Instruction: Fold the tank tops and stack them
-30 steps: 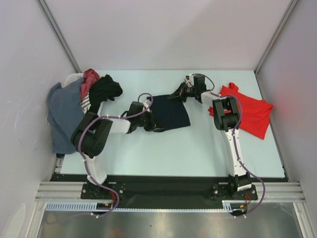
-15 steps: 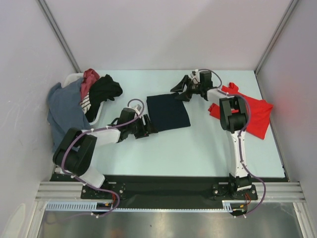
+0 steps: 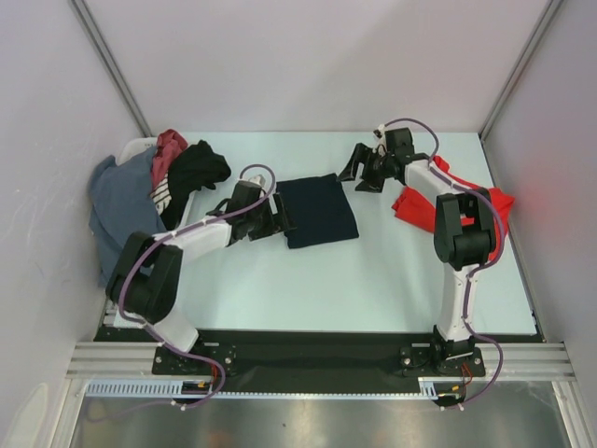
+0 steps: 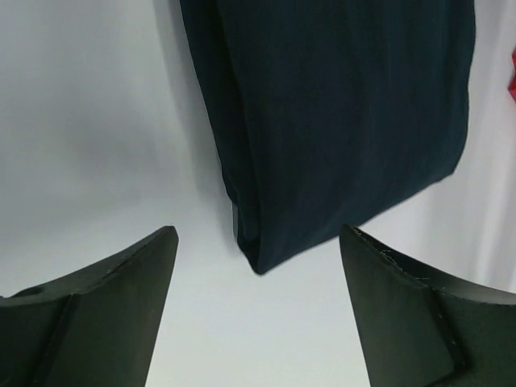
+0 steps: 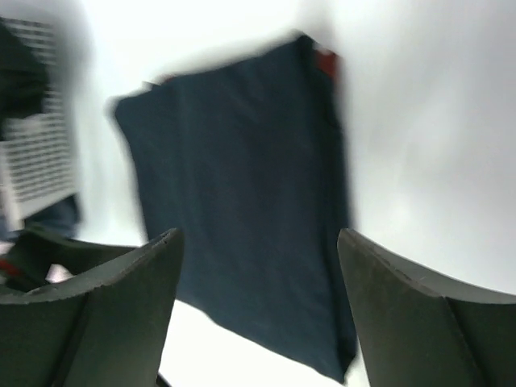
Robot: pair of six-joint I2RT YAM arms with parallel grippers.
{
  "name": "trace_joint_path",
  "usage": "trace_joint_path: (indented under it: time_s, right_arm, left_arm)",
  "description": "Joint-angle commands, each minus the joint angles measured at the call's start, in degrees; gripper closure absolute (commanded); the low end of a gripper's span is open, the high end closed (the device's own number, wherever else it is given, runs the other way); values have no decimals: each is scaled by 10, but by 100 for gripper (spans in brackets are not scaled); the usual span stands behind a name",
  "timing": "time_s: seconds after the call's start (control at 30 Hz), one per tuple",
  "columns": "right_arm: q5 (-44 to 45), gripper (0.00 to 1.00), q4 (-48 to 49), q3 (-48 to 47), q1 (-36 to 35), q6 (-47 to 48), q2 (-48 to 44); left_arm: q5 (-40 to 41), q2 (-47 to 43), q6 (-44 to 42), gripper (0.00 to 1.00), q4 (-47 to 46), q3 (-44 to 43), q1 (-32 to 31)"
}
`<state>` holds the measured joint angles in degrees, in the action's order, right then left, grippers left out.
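The folded navy tank top (image 3: 318, 211) was laid flat on the counter (image 3: 354, 280), between the left jaws and the right jaws, both held apart and empty. The red tank top (image 3: 409, 203) was seen crumpled at the far right.

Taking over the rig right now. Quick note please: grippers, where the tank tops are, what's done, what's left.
Left gripper: open, empty, at the left edge of the dark navy tank top.
Right gripper: open, empty, near the navy top's far right corner.
Navy top: folded into a rectangle, flat mid-table.
Bright red tank top: on the right, partly behind the right arm, looks unfolded.
Left: fold red, stack both.
White plastic basket, far left, holds other clothes.
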<state>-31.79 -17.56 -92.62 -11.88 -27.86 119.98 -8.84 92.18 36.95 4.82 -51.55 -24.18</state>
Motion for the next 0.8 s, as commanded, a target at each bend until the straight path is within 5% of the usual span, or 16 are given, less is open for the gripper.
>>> trace_joint_path:
  time_s: [0.0, 0.27, 0.4, 0.53, 0.63, 0.77]
  right_arm:
    - [107, 16, -77, 16, -13, 68, -13]
    - [112, 20, -74, -7, -40, 76, 48]
    - [116, 25, -90, -34, -58, 85, 74]
    - [174, 27, -127, -58, -97, 105, 87]
    - [207, 35, -140, -64, -107, 106, 93]
    - [243, 60, -158, -73, -121, 109, 100]
  left_arm:
    - [21, 41, -11, 13, 18, -50, 4]
    - [26, 135, -1, 22, 39, -130, 5]
    - [22, 155, 1, 43, 41, -142, 10]
    - [20, 180, 1, 41, 51, -161, 15]
    - [23, 201, -2, 41, 69, -183, 16]
    - [23, 231, -2, 48, 79, -208, 16]
